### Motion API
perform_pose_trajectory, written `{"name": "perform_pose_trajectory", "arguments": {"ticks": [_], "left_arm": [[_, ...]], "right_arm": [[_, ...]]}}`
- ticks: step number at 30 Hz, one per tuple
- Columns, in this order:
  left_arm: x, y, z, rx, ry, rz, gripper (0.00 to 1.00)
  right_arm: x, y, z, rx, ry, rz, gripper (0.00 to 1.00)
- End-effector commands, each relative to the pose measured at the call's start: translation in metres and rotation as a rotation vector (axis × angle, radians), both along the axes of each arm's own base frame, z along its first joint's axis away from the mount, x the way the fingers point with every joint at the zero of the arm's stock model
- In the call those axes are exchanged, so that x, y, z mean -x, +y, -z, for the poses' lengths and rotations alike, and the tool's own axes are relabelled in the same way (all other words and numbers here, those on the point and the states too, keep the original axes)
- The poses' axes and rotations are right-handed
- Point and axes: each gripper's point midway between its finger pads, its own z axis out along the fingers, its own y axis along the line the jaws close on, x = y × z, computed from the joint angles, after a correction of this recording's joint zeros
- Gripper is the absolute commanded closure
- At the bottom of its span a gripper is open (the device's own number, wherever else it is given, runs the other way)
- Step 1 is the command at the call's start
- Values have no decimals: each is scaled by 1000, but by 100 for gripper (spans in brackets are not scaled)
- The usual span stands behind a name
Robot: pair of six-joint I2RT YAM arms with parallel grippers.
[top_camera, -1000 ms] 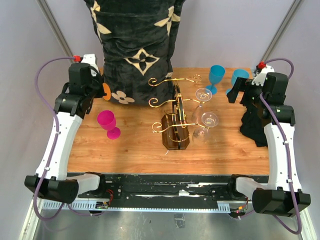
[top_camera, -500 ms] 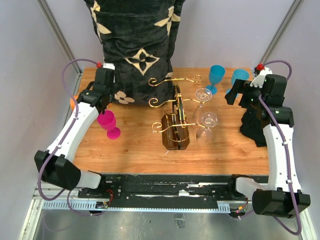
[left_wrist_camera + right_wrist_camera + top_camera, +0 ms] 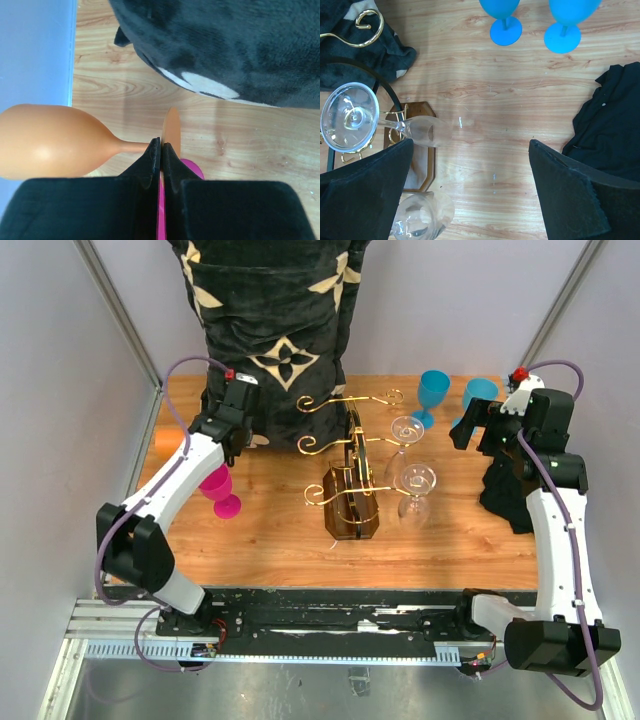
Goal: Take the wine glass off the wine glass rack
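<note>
The wine glass rack (image 3: 350, 490) stands upright near the middle of the wooden worktop (image 3: 270, 540), its gold wire arms with curled ends reaching out to both sides of the dark brown body. Two clear glasses hang from the arms on its right side, feet up and bowls down: the far wine glass (image 3: 405, 430) and the near wine glass (image 3: 415, 483), close to each other but apart. The right tool (image 3: 470, 147) hovers to the right of the rack with its jaws spread wide and nothing between them; in its wrist view the far glass sits at the left, level with the left finger (image 3: 367, 195), and well short of the gap. Beyond it stand two blue glasses (image 3: 433, 390), side by side at the far right of the worktop, and a crumpled black cloth (image 3: 505, 490) lies at the right edge. The left tool (image 3: 159, 150) is over the far left corner, jaws pressed together with a sliver of pink showing between them (that is the pink glass (image 3: 215, 483) below). An orange glass (image 3: 50, 142) is held in the air on its side, its stem pinched between the fingertips. A dark patterned cloth (image 3: 275, 340) rises behind.
</note>
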Motion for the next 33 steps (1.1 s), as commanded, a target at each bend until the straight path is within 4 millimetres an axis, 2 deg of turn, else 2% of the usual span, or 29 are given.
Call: {"name": "perform_pose_trajectory", "arguments": {"ticks": [1, 6, 18, 26, 33], "left_arm": [[-4, 0, 19, -103, 30, -20, 99], [0, 5, 42, -157, 84, -45, 100], [4, 4, 69, -357, 154, -85, 99], [9, 10, 103, -459, 238, -127, 99], [11, 15, 115, -544, 267, -165, 99]], "right_arm": [[1, 4, -6, -2, -24, -17, 1], [0, 4, -7, -2, -27, -19, 1], [0, 5, -4, -2, -24, -23, 2], [-1, 5, -4, 1, -25, -24, 1], [-2, 6, -2, -6, -23, -30, 2]]}}
